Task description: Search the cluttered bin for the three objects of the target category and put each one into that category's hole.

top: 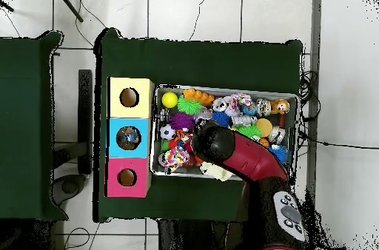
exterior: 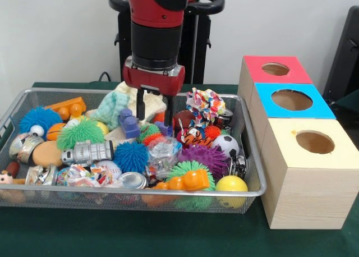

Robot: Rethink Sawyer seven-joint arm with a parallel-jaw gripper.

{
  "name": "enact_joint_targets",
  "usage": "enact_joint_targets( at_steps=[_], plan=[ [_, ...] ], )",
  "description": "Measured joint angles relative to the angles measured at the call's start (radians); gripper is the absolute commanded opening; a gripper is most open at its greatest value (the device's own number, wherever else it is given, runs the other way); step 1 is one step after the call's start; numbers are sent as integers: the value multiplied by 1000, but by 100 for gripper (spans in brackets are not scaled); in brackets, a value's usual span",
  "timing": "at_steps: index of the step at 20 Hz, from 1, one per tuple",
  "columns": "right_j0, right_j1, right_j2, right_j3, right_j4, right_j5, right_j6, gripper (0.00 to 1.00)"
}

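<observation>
The red-and-black arm's tool (exterior: 153, 108) hangs low over the middle of the wire mesh bin (exterior: 253, 191), its two dark fingers (exterior: 141, 106) spread apart with nothing between them, their tips at about the level of the top of the clutter. Which category is wanted cannot be read from the pictures, so the target stays a judgement. Nearest the tool are a small blue-purple plastic block (exterior: 128, 124) just below and to one side of one fingertip, and a cream foam or cloth lump (exterior: 147, 100) behind it. If the blue-purple block is the aim, a short sideways shift and a descent would seem called for.

The three wooden boxes with holes, red-topped (exterior: 276, 69), blue-topped (exterior: 291, 100) and cream-topped (exterior: 314, 142), stand in a row outside the bin, well off to the tool's side.

The front view shows the open fingers and their height. The overhead view hides the tool under the arm's wrist (top: 215, 142), but shows the row of boxes just beside one short end of the bin on the green-covered counter (top: 222, 62).
</observation>
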Motion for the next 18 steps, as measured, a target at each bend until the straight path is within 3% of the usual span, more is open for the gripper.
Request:
enact_joint_targets(
  at_steps=[18],
  plan=[
    [53,62,0,4,-11,-67,0,100]
  ],
)
